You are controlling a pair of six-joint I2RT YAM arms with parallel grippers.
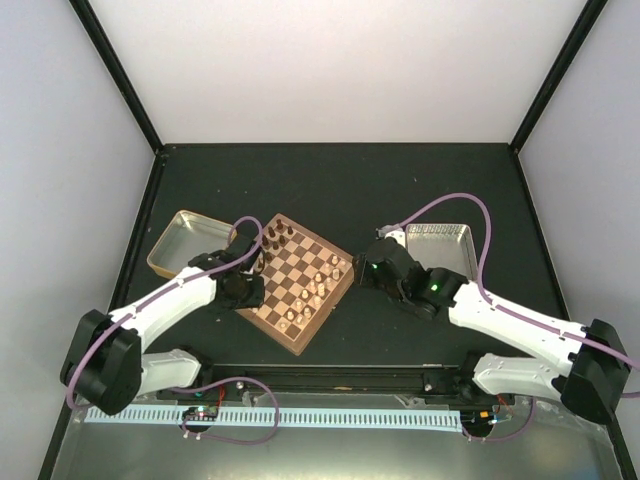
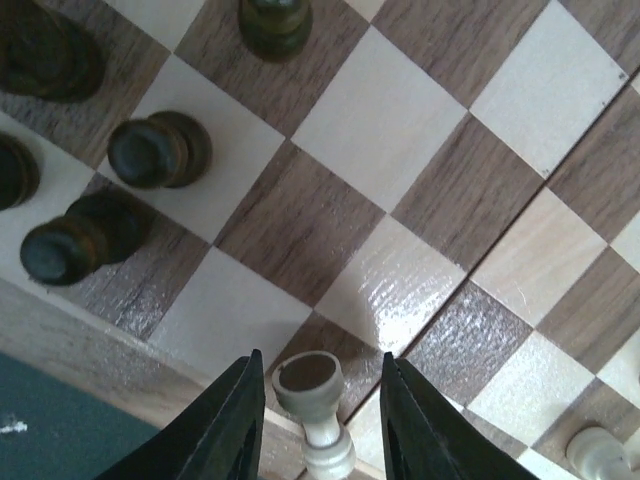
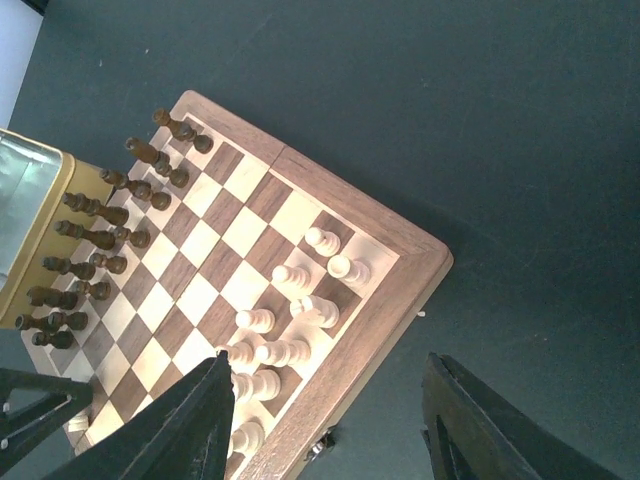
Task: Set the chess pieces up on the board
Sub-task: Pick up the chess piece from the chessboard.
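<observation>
You have the dark side set, the pale side part-built.
On the square checkered wooden board [image 1: 300, 285] mid-table, dark brown chessmen [image 3: 100, 215] fill two rows; cream chessmen [image 3: 300, 300] are patchy. Your left gripper [image 2: 320, 365] stands open around a cream piece [image 2: 310, 385] at the rim; your right gripper [image 3: 327, 357] gapes empty.

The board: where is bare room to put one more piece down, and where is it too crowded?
Bare: the middle band of squares on the board, between the dark pieces on the gold tray side and the pale pieces opposite. Crowded: those two edges, most of all the dark double row.
</observation>
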